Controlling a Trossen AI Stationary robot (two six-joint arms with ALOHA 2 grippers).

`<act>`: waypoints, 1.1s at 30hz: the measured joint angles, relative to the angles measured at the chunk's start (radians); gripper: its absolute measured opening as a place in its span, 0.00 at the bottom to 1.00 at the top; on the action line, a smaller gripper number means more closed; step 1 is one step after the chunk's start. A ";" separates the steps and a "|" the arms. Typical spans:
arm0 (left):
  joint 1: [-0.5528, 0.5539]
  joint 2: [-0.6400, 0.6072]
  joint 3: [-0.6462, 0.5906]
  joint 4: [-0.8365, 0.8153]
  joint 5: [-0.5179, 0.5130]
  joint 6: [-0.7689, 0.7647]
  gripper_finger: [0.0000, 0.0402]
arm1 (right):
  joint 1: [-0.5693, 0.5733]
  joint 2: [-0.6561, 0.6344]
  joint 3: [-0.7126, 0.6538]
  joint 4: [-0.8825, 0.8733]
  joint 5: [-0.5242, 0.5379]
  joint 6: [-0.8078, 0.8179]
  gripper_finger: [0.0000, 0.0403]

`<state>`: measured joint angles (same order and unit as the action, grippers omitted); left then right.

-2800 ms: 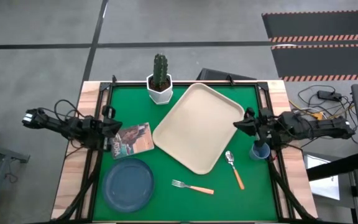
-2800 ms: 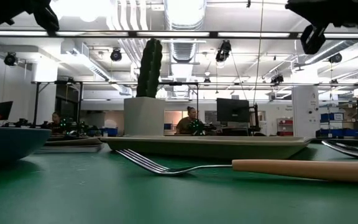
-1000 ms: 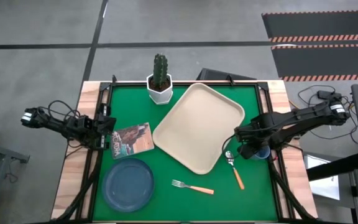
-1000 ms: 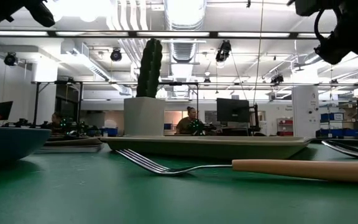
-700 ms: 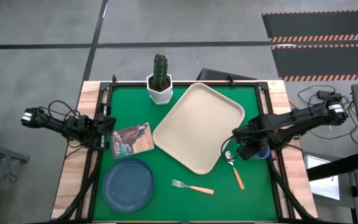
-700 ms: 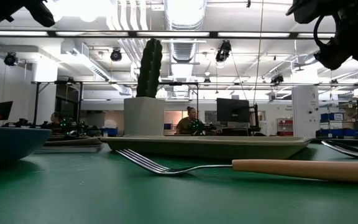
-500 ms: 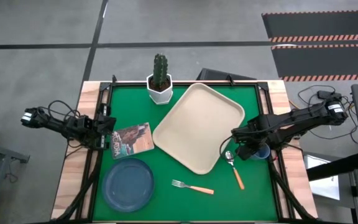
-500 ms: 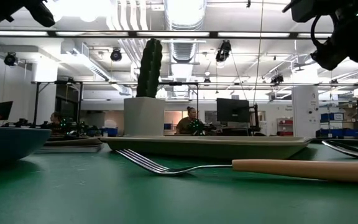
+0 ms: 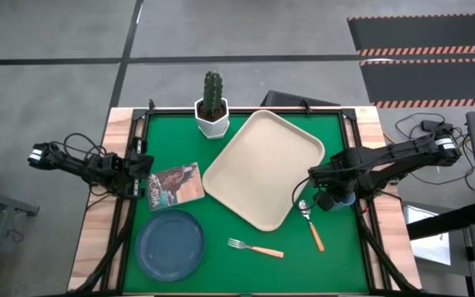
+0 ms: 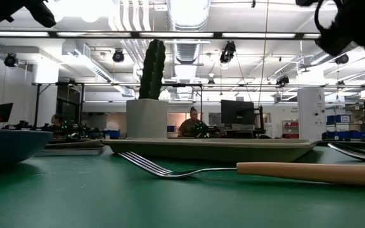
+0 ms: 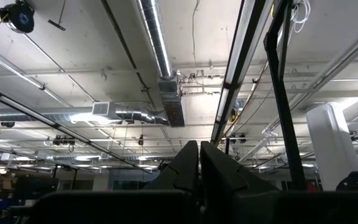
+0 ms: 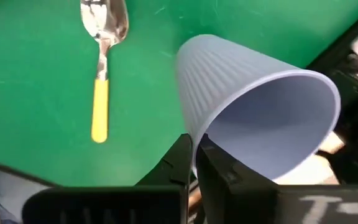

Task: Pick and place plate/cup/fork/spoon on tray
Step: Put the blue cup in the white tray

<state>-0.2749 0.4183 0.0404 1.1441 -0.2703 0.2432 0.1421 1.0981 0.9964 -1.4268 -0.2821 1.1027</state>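
My right gripper (image 9: 333,198) is at the table's right side, shut on the small blue cup (image 12: 253,106), which is partly hidden under the arm in the high view (image 9: 347,199). The spoon (image 9: 310,223) lies on the green mat beside it. The cream tray (image 9: 262,169) lies slantwise mid-table. The fork (image 9: 256,247) lies near the front edge, and the slate-blue plate (image 9: 170,244) sits front left. My left gripper (image 9: 143,186) is shut and empty at the table's left edge, pointing up. My right gripper pinches the cup's wall at its rim (image 12: 199,138) between the two fingers. The cup sits tilted in the hold, its open mouth turned toward the wrist camera and its base over the green mat. Whether the base touches the mat I cannot tell.
A cactus in a white pot (image 9: 212,115) stands at the far edge, left of the tray. A picture card (image 9: 176,185) lies left of the tray, above the plate. Bare green mat lies between the fork and the tray.
My right gripper has come down to the cup. The cup has tipped and now shows at the right edge of the low view, where it did not show before.
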 joint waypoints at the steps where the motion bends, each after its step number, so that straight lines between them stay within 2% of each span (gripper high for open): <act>1: 0.000 0.000 0.000 0.000 0.000 0.000 0.00 | 0.000 0.005 0.029 -0.022 0.015 -0.001 0.02; 7: 0.000 -0.002 0.003 0.000 0.000 0.000 0.00 | -0.001 0.068 0.213 -0.063 0.139 -0.042 0.02; 13: 0.000 -0.003 0.012 0.000 0.000 0.001 0.00 | -0.029 0.225 0.417 -0.065 0.241 -0.193 0.02; 19: 0.000 -0.003 0.019 0.003 0.000 0.001 0.00 | -0.098 0.442 0.629 -0.067 0.309 -0.481 0.02; 26: 0.000 -0.003 0.020 0.004 0.000 0.000 0.00 | -0.209 0.683 0.826 -0.109 0.325 -0.875 0.02; 33: 0.000 -0.003 0.020 0.007 0.000 -0.001 0.00 | -0.315 0.888 1.012 -0.143 0.557 -1.158 0.02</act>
<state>-0.2749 0.4152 0.0608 1.1515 -0.2703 0.2424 -0.1732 1.9862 2.0082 -1.5693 0.2750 -0.0557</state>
